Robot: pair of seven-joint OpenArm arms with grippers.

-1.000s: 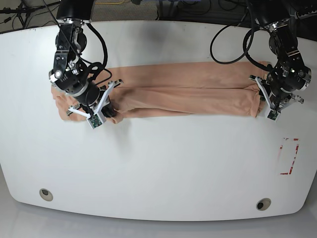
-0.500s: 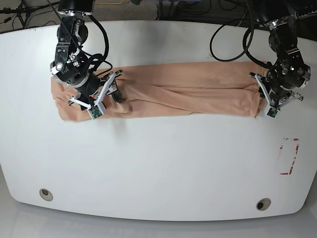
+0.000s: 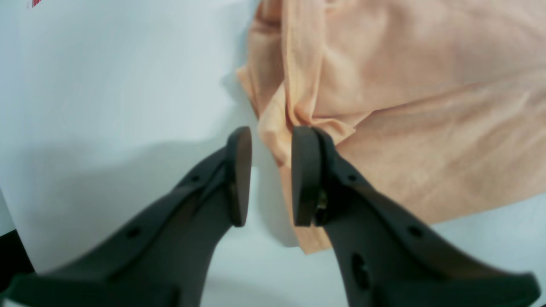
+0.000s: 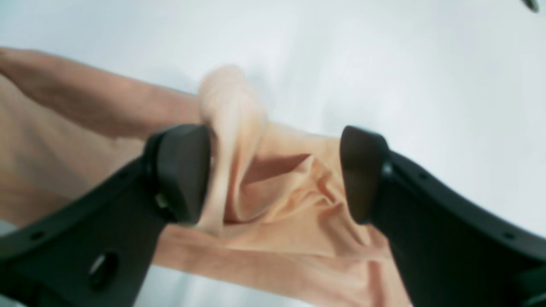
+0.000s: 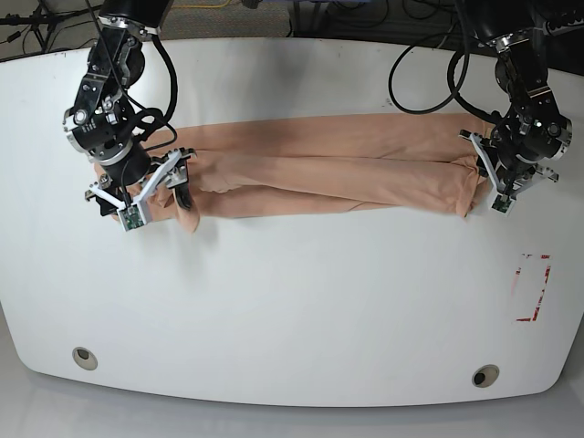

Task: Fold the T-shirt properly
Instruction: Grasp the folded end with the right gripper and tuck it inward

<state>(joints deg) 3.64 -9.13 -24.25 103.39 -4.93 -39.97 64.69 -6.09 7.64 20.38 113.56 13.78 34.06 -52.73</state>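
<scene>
The peach T-shirt (image 5: 328, 173) lies folded into a long narrow strip across the white table (image 5: 292, 301). My right gripper (image 5: 169, 196) hovers over the strip's left end. In the right wrist view it (image 4: 275, 170) is open wide, and a blurred raised fold of the T-shirt (image 4: 277, 200) brushes its left pad (image 4: 183, 170). At the strip's right end is my left gripper (image 5: 486, 187). The left wrist view shows its jaws (image 3: 271, 136) narrowly apart. A crumpled edge of the T-shirt (image 3: 405, 106) runs between the tips, and table shows in the gap.
A red-outlined mark (image 5: 531, 287) sits on the table near the right edge. Two round holes (image 5: 84, 358) (image 5: 484, 375) lie near the front edge. Black cables (image 5: 429, 82) trail from both arms over the back of the table.
My right gripper has opened wide, let go of the shirt's left end and moved left. The cloth there has shifted left, still raised in a fold. The left arm has barely moved.
</scene>
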